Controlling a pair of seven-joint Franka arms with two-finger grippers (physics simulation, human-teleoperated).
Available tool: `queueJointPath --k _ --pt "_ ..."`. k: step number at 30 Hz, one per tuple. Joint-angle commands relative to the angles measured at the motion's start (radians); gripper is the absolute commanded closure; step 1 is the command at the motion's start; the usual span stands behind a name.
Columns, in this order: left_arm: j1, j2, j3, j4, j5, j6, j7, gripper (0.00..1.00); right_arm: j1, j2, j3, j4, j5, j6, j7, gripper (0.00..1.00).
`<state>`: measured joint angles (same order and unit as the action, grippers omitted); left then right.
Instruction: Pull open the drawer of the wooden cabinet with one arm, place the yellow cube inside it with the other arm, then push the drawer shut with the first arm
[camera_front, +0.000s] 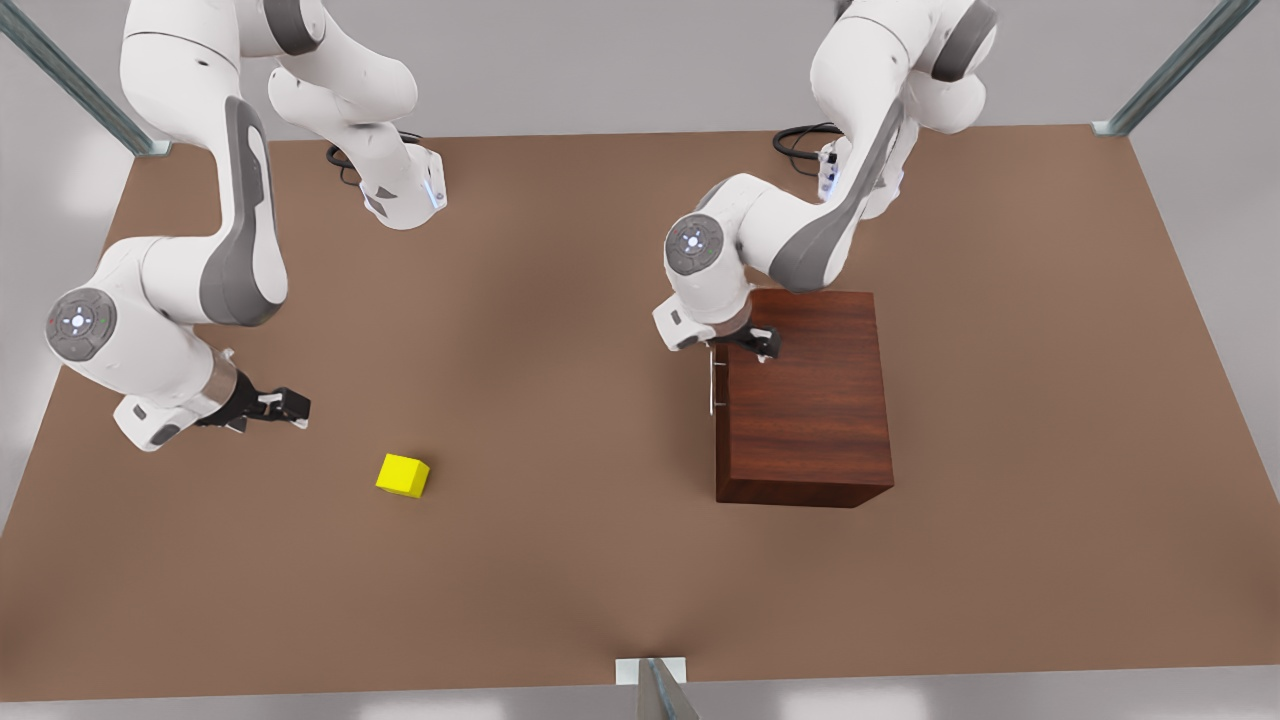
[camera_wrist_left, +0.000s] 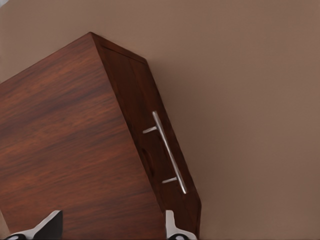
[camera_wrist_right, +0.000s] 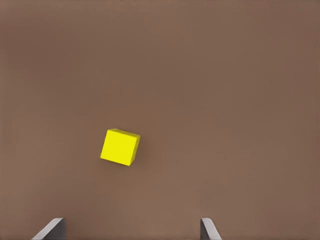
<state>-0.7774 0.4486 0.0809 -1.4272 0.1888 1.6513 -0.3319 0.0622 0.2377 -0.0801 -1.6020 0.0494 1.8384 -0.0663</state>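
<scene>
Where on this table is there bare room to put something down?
Bare table runs between the yellow cube and the cabinet, along the front edge, and right of the cabinet in the front view. It is crowded at the cabinet's handle, where the left end effector hovers open; the right end effector, open, hangs near the cube.

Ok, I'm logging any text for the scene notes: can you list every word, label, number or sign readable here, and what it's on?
None: no readable text anywhere.
The wooden cabinet, its drawer with the silver handle, the yellow cube and the table are all plain.
The arms' joint caps carry small coloured marks, too small to read.
</scene>
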Motion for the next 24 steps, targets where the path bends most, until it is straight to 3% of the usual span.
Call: queueJointPath --k 1,5,24 --pt "-0.019 0.036 -0.001 0.014 0.046 0.002 -0.799 0.00 -0.004 -0.001 -0.001 0.001 0.001 0.005 -0.004 0.00" --pt "-0.040 0.165 -0.001 0.178 0.052 0.001 -0.817 0.00 -0.004 0.000 -0.001 0.001 0.000 0.002 -0.003 0.00" --pt "-0.091 0.288 0.000 0.171 0.127 0.076 -0.877 0.00 -0.004 0.000 -0.001 0.001 0.000 -0.001 -0.004 0.00"
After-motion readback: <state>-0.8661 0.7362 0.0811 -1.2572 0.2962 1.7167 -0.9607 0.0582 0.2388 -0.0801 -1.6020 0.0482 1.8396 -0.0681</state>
